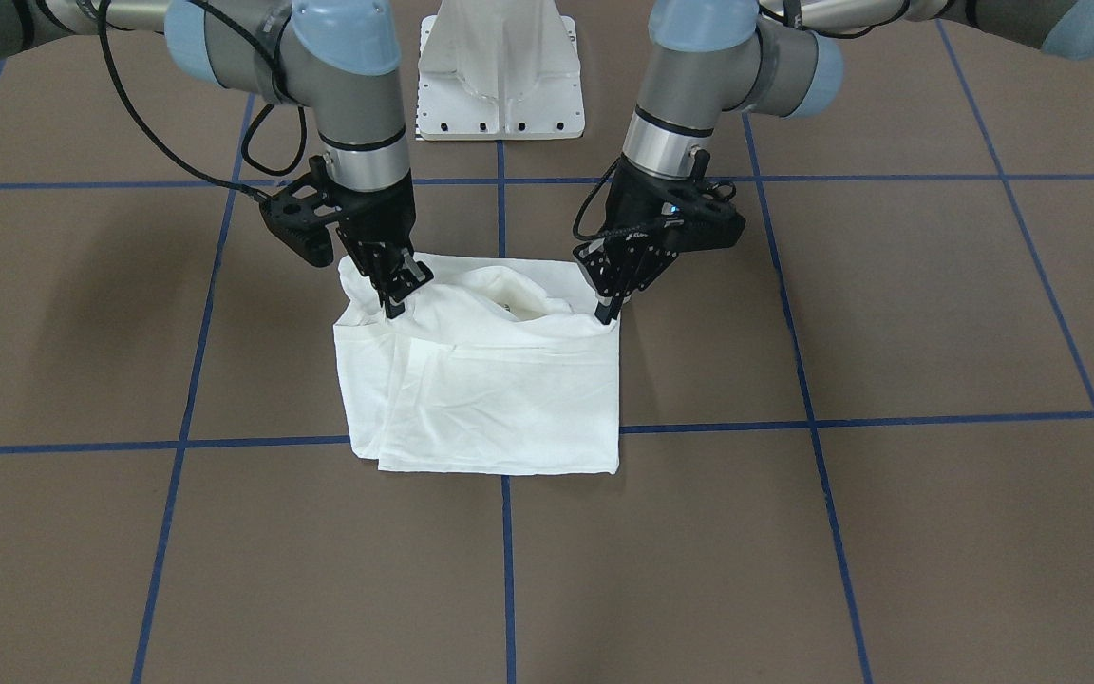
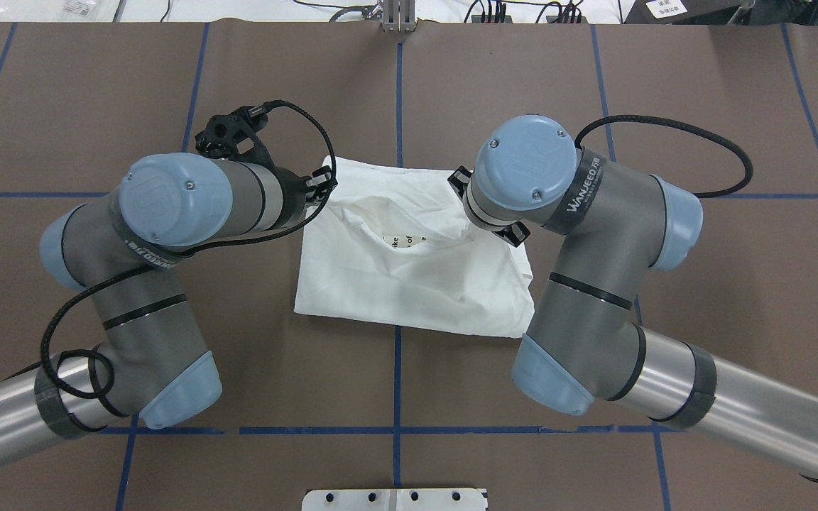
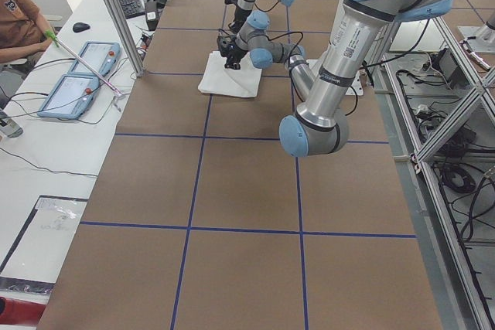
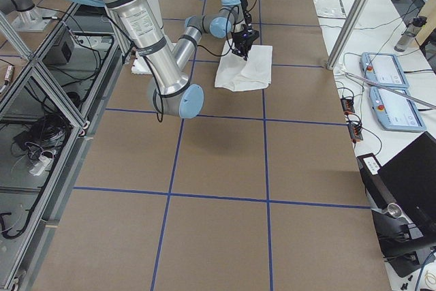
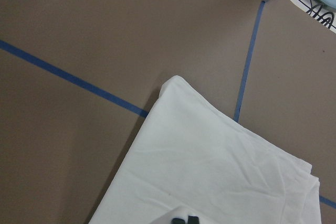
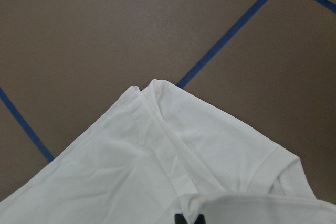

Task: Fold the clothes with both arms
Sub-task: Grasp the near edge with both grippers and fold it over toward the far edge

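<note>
Front-facing view: the white shirt [image 1: 499,389] lies partly folded in the middle of the brown table [image 1: 889,313]. The right gripper [image 1: 395,304] and the left gripper [image 1: 608,316] each pinch a lifted edge. Their fingers are squeezed tight on cloth, likely so both sides lift evenly for the next fold.
Overhead view: the left arm [image 2: 167,206] and the right arm [image 2: 544,170] hide both grippers. Some black words [image 2: 405,240] peek out of a loose fold.
Side views: too far and small, so I cannot tell the grip here.
Left wrist view: the fingertips [image 5: 179,219] sit together on cloth, with flat shirt ahead.
Right wrist view: much the same, with cloth bunched at the tips.
</note>
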`<state>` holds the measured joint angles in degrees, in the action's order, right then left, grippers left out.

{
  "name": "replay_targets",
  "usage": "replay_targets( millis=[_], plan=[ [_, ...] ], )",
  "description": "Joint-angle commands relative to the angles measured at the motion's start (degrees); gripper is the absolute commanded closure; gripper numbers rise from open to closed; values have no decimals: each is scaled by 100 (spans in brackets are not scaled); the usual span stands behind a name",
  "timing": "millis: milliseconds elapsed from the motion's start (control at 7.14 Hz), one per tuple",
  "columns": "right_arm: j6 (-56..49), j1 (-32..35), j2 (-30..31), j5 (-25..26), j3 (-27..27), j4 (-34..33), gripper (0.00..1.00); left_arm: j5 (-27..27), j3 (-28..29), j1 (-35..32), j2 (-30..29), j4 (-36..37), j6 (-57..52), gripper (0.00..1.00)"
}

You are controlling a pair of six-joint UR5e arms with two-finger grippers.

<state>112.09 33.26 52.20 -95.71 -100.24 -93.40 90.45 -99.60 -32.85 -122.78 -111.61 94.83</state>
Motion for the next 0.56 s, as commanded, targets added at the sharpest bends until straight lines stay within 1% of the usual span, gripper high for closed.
replay_targets(
  millis=[0, 140, 280, 420],
  plan=[
    [-571, 486, -200, -533, 1011, 716, 100, -19, 1375, -265, -429, -850, -87, 100],
    [-635, 663, -619, -641, 1824, 1031, 1, -27, 1982, -492, -640, -1210, -349, 85],
    [-1271, 943, -875, -860, 2520, 1461, 0, -27, 2362, -721, -695, -1544, -699, 46],
    [-1869, 1407, -843, -1228, 2692, 1587, 0, -10, 2366, -845, -695, -1574, -851, 42]
  ],
)
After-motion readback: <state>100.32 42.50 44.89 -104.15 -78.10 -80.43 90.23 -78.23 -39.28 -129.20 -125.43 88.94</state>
